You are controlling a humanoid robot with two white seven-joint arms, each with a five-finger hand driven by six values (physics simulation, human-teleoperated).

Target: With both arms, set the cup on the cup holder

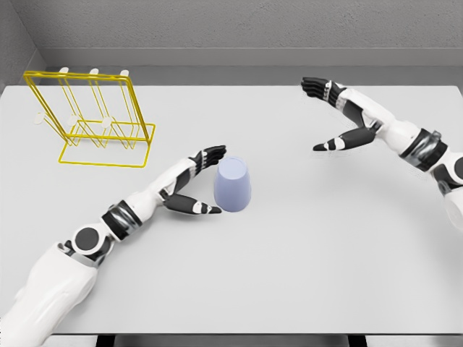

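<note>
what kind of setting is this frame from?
Likely a bare simulated tabletop test cell, not a real room: a plain grey table, blank grey walls behind, and only a yellow wire cup holder and a pale blue cup, upside down, as props.

On the table (304,238), the cup (234,186) sits right of, seemingly before, the cup holder (94,119).

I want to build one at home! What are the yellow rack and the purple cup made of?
The yellow rack looks like thin bent metal wire with glossy yellow paint: you can see right through its frame, and its pegs have pale tips. The cup, upside down beside the left hand, looks like smooth matte plastic, plain pale purple with no shine. It's a simulator picture, so these are guesses.
</note>
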